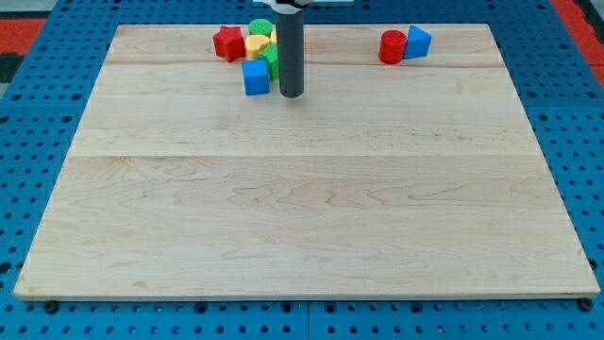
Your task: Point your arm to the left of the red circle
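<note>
The red circle [393, 46] is a red cylinder block near the view's top right of the wooden board, touching a blue block [417, 42] on its right. My tip [291, 94] ends the dark rod and rests on the board well to the left of the red circle. The tip sits just right of a blue cube [255, 77]. Behind the rod is a cluster: a red star block [227, 42], a yellow block [257, 46], and green blocks [261, 27], partly hidden by the rod.
The wooden board [302, 208] lies on a blue pegboard surface [38, 113]. Its edges run near the view's borders. A red patch shows at the view's top corners.
</note>
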